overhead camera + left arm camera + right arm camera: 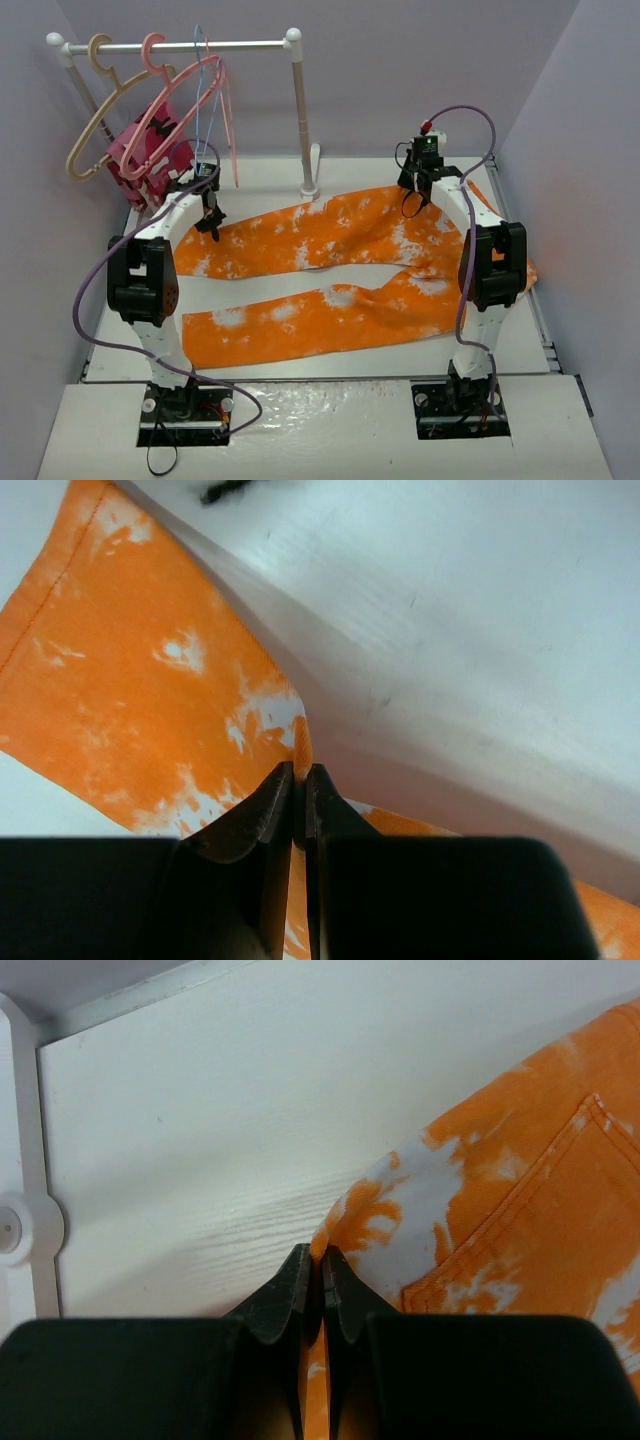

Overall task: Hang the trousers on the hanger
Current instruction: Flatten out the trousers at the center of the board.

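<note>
My left gripper [300, 777] pinches a leg edge of the trousers [330, 270], and my right gripper [320, 1260] pinches their side edge. They lie on the table [270, 175], partly behind my arms. The hanger [160, 68] hangs on the rail [250, 44].

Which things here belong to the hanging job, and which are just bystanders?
Job: trousers, salmon-pink hanger, left gripper and right gripper, both pinching the cloth.
Lying about: beige hanger, thin wire hangers, pink-and-red garment, rail.
</note>
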Available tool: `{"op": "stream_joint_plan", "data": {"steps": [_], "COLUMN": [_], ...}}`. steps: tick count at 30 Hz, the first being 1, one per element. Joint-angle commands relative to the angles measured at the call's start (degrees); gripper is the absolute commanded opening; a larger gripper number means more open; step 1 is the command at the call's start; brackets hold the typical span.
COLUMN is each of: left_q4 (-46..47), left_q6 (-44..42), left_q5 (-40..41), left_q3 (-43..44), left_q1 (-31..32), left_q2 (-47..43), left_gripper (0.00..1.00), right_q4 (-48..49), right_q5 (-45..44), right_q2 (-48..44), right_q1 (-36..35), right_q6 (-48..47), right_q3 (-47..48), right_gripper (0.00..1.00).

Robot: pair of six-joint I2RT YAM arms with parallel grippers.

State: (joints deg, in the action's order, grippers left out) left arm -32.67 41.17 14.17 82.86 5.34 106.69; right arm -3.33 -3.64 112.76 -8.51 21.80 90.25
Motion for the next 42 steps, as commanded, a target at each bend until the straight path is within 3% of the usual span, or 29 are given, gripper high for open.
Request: {"op": "stream_joint_plan", "data": {"steps": [1, 4, 6, 10, 13, 19, 27, 34, 42], "left_q4": [1.6, 1.74, 1.98, 3.74, 3.44, -0.83, -3.26, -3.0, -1.36], "left_q6": [-3.74, -4.86, -5.75, -8.38, -9.08, -8.05, 0.38, 8.69, 12.53], "left_q5": [9.65, 9.92, 9.62, 8.74, 7.14, 2.92, -4.13, -5.35, -5.57], "left_q3": [7.02, 9.75, 10.75, 8.71, 5.4, -8.3, -32.76, -41.61, -44.45], "left_q1": [-2.18, -2.26, -2.26, -2.18, -1.64, -0.08, 5.54, 13.32, 16.45], "left_q2": [2.05, 3.57, 2.76, -2.01, -8.57, -22.11, -35.28, -36.1, -31.33], "left_gripper": [0.0, 0.07, 0.26, 0.64, 0.79, 0.81, 0.81, 0.81, 0.81], "right_q4": [6.06, 6.07, 6.0, 4.82, 3.28, 0.89, -1.24, -2.08, -3.25], "right_q5": [-5.15, -4.91, -4.41, -3.74, -3.6, -4.18, -3.71, -1.99, -2.42], "right_q2": [2.92, 5.44, 5.67, 3.28, -1.14, -13.63, -29.13, -39.57, -44.81], "right_q1": [2.62, 2.63, 2.63, 2.71, 2.65, 2.63, 2.63, 2.45, 2.45], "right_q6": [-1.59, -2.29, -3.04, -4.14, -4.33, -0.72, 4.38, 6.26, 7.28], "right_q3": [7.28, 9.62, 10.6, 10.55, 8.22, -4.33, -25.47, -40.29, -46.81], "right_gripper": [0.0, 0.01, 0.18, 0.62, 0.74, 0.75, 0.75, 0.75, 0.75]}}
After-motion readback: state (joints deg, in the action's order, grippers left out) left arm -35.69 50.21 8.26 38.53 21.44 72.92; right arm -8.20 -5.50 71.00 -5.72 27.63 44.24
